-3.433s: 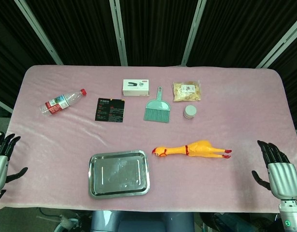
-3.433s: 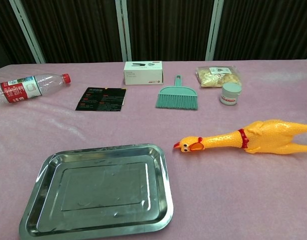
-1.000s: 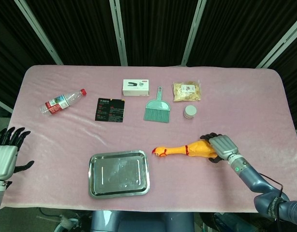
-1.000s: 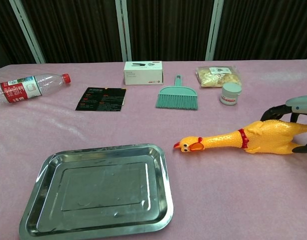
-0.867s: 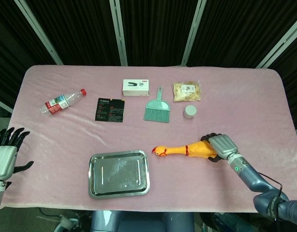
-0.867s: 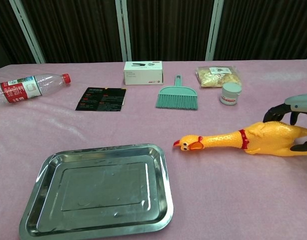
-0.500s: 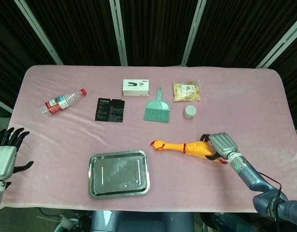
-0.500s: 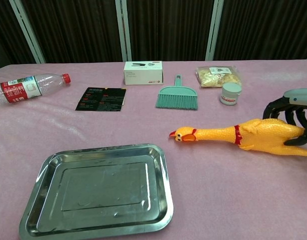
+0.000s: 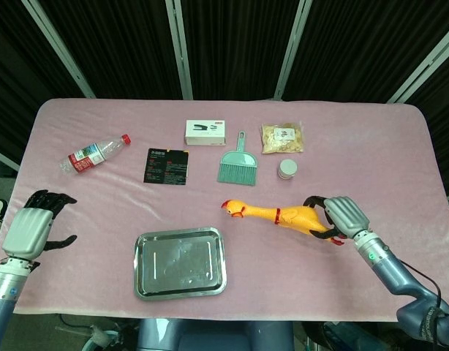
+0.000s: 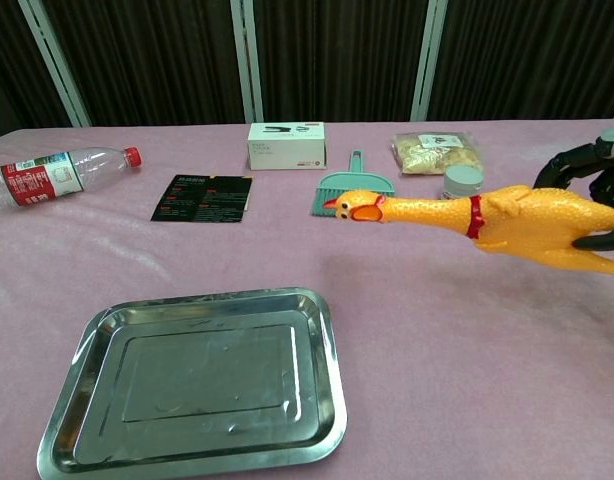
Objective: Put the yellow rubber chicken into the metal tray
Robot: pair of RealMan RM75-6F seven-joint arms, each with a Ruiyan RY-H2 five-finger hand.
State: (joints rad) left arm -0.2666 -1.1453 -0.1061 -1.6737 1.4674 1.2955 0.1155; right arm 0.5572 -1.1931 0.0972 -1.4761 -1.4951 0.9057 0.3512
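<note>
The yellow rubber chicken (image 9: 276, 215) (image 10: 487, 222) hangs above the pink cloth, head pointing left, its rear end gripped by my right hand (image 9: 336, 217) (image 10: 594, 190). The metal tray (image 9: 180, 262) (image 10: 197, 380) lies flat near the front edge, left of the chicken and below its head, with nothing in it. My left hand (image 9: 36, 228) hovers at the table's left front corner, fingers spread and holding nothing; the chest view does not show it.
Along the back half lie a plastic bottle (image 9: 93, 153), a black card (image 9: 167, 165), a white box (image 9: 205, 131), a teal hand brush (image 9: 238, 162), a snack bag (image 9: 282, 137) and a small white jar (image 9: 287, 169).
My right hand closed on the chicken's rear and lifted it off the cloth, carrying it slightly left and up. My left hand has come forward over the table's left corner.
</note>
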